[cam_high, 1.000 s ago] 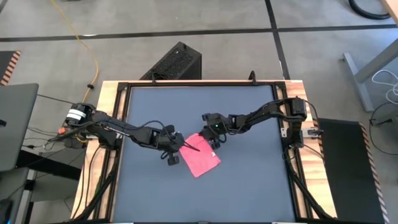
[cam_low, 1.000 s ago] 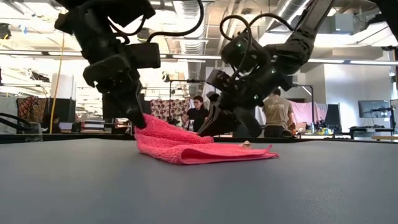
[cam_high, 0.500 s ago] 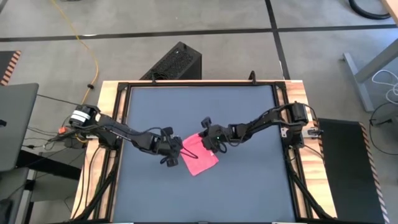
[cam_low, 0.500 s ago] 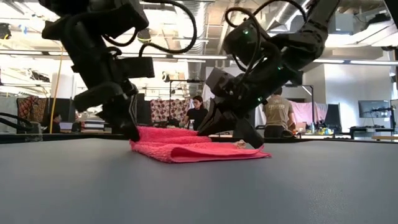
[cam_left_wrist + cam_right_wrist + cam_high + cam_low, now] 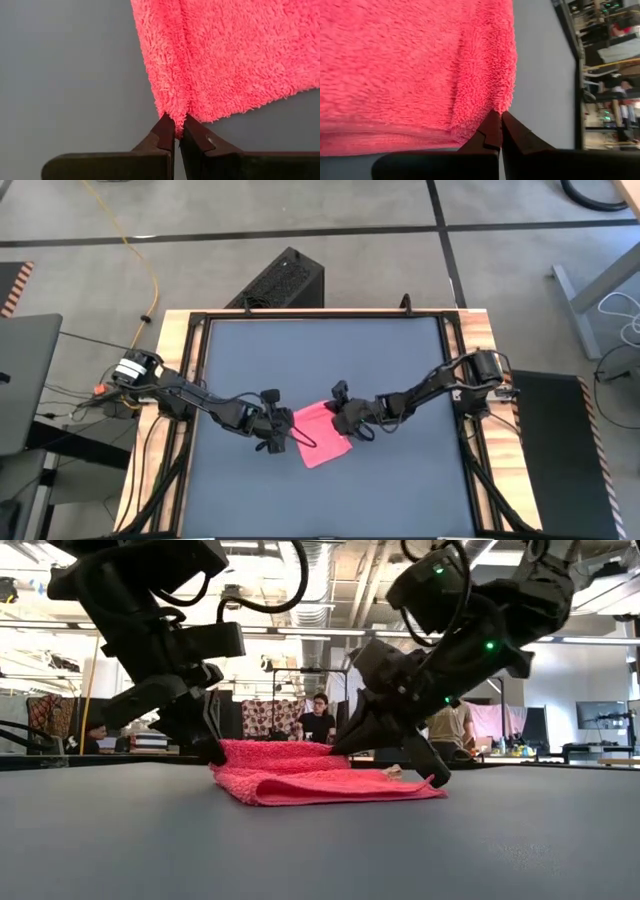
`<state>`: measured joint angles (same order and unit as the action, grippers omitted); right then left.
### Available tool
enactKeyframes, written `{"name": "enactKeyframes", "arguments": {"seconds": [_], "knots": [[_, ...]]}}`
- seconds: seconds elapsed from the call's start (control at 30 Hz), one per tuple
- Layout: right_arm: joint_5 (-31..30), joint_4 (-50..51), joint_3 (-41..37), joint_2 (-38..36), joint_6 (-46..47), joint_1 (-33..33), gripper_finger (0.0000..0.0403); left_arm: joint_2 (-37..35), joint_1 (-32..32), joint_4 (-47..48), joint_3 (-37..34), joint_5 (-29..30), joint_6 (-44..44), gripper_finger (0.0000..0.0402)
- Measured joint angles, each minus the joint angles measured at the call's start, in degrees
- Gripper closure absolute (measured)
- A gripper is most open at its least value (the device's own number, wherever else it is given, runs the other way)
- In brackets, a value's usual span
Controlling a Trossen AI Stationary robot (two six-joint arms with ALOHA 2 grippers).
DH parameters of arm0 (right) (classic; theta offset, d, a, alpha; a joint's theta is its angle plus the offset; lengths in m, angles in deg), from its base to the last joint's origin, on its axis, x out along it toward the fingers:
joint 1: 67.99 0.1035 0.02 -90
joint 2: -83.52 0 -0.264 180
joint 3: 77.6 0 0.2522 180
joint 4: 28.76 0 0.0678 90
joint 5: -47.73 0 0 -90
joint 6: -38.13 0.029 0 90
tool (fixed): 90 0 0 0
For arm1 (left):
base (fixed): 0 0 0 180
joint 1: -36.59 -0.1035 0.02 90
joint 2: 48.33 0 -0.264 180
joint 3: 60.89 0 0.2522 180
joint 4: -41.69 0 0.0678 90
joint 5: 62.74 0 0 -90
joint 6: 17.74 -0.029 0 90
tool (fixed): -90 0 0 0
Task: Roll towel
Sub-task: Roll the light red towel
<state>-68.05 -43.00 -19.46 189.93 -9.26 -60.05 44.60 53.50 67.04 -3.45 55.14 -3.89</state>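
Observation:
The pinkish-red towel [image 5: 323,438] lies near the middle of the dark table, folded over on itself in two layers [image 5: 320,776]. My left gripper [image 5: 287,430] is shut on the upper layer's left corner, low over the table [image 5: 212,750]. My right gripper [image 5: 341,420] is shut on the upper layer's right corner [image 5: 343,746]. A small white tag [image 5: 396,772] shows on the lower layer at the right. My left gripper pinches a corner of the towel's upper layer [image 5: 175,121] between its two fingertips, only at the cloth's edge. It comes slanting down from the table's left. The corner sits just above the lower layer; the cloth beyond lies slack. My right gripper pinches the other corner of the upper layer [image 5: 501,107] between its two fingertips. It comes slanting down from the table's right. The corner is held low over the lower layer, which rests on the table.
The dark tabletop [image 5: 320,350] has free room around the towel on all sides. A black box [image 5: 280,280] stands on the floor beyond the far edge. People stand in the room behind the table [image 5: 318,722].
The left gripper has gone down a little and the right one toward the table's near edge, both staying shut on the towel's corners. The raised part of the towel has come down and now lies flatter over the lower layer, which has stayed on the table.

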Motion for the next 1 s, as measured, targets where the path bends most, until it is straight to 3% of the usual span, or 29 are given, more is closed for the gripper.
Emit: {"name": "enactKeyframes", "arguments": {"seconds": [0.37, 0.8, 1.0], "knots": [[-2.4, 1.8, -0.9, -0.1, 5.4, 5.8, 0.0386, 0.0, 0.0, -0.7, 0.0, -2.6, -0.6, 0.0401], [1.8, 7.5, -0.8, 0.2, 7.0, 6.6, 0.0386, 0.0, 0.0, -2.6, 0.0, -8.2, -2.6, 0.04], [3.5, 8.6, -0.8, 0.2, 6.7, 6.6, 0.0386, -0.4, 0.0, -1.1, 0.1, -9.0, -5.2, 0.0352]]}}
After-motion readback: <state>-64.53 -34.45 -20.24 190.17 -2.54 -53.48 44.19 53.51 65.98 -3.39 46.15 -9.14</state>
